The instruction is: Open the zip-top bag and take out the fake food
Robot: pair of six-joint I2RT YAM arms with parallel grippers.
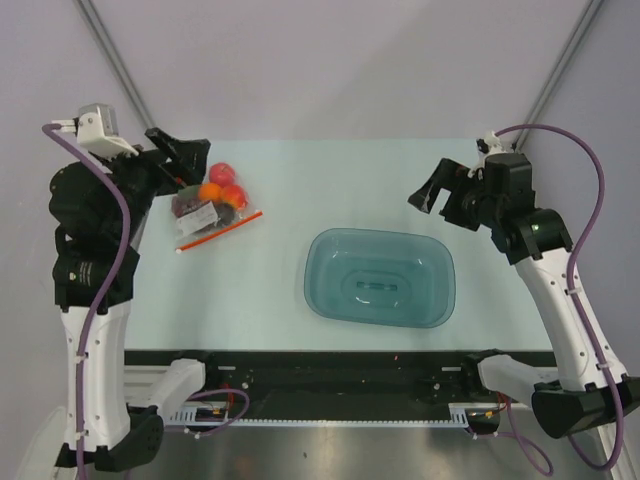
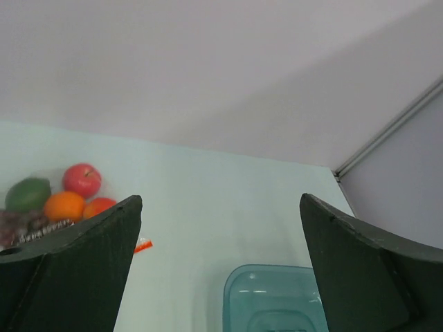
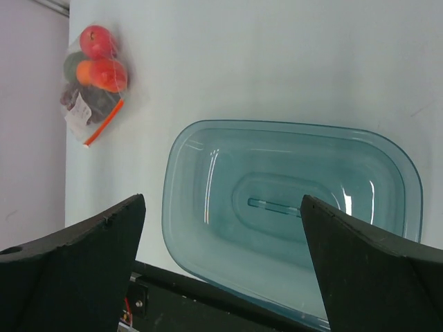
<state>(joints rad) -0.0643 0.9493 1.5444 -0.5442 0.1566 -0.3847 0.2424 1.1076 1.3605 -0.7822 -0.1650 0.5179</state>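
Observation:
The zip-top bag (image 1: 213, 213) lies shut on the table at the back left, its orange-red zip strip (image 1: 220, 230) toward the near side. Inside it is the fake food: a red fruit (image 1: 222, 173), an orange (image 1: 210, 192), another red one (image 1: 235, 197) and darker pieces. My left gripper (image 1: 190, 160) hovers open and empty just left of and above the bag. The left wrist view shows the bag's fruits (image 2: 64, 205) at its left edge. My right gripper (image 1: 428, 205) is open and empty at the right, far from the bag (image 3: 93, 83).
A teal translucent tub (image 1: 380, 277) stands empty at the table's middle right, also in the left wrist view (image 2: 277, 297) and under the right gripper (image 3: 291, 207). The table's black front rail (image 1: 340, 362) runs along the near edge.

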